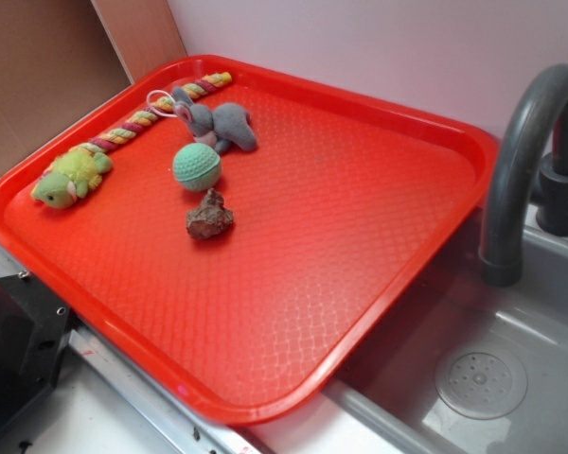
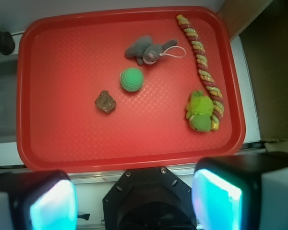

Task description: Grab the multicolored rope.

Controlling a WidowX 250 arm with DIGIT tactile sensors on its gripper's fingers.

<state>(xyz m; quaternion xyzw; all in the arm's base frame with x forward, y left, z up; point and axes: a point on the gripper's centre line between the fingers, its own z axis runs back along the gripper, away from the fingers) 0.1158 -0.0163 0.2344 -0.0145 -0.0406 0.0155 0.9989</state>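
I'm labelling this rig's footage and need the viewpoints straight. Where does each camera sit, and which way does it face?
Exterior: off the arm, raised at the red tray's corner, looking down obliquely across it toward the wall; grey sink and faucet at right; no pincer visible.
Wrist: on the arm, looking straight down at the tray; the pincer, jaws spread, fills the bottom edge.
Shared: multicolored rope with green turtle, grey plush toy, green ball, brown lump.

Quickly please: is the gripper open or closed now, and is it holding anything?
Gripper: open, fingers wide apart, holding nothing; the multicolored rope lies untouched on the red tray.
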